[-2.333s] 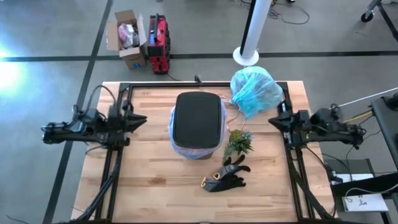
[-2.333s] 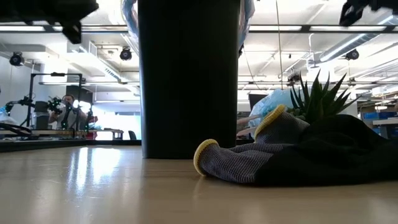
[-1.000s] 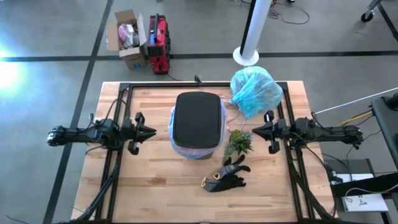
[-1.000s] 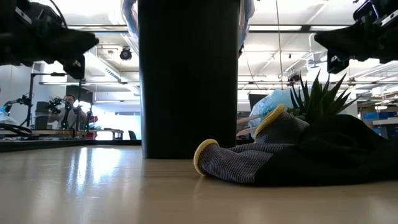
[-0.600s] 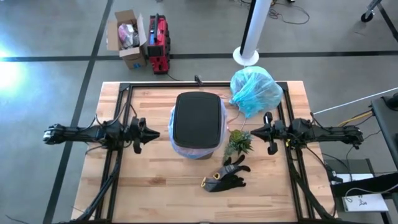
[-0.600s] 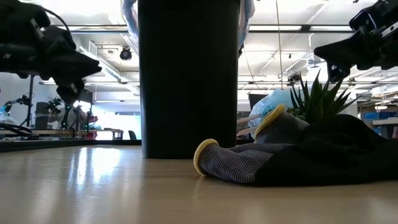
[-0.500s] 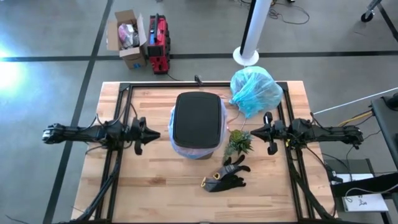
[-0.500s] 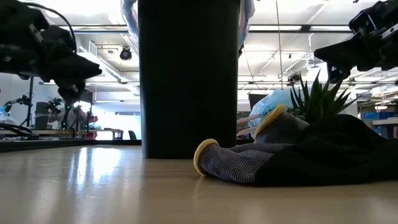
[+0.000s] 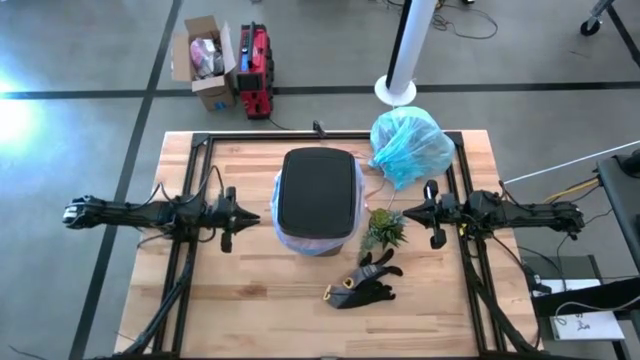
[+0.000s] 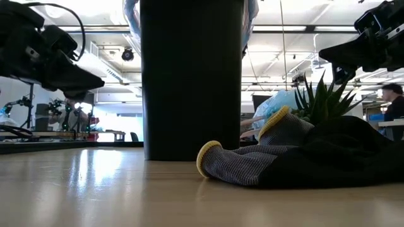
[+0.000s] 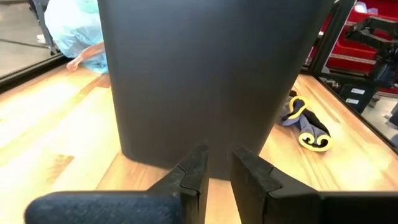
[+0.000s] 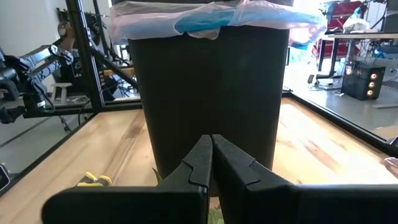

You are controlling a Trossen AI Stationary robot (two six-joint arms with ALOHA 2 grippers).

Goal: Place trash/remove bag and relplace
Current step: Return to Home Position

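Flanking the lidded bin (image 9: pixel 318 192), the left gripper (image 9: pixel 253 215) hangs with fingers slightly apart, the right gripper (image 9: pixel 404 213) with fingers together. The bag (image 9: pixel 408 147) lies bunched just beside the bin's far right corner.

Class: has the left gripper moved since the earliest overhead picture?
Yes. The left gripper has moved closer to the black bin, which stayed put.

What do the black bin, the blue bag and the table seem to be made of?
Black bin: probably hard plastic, matte; smooth dark walls with a dull sheen.
Blue bag: thin translucent plastic film; crinkled and glossy.
Table: wood; pale planks with visible grain.
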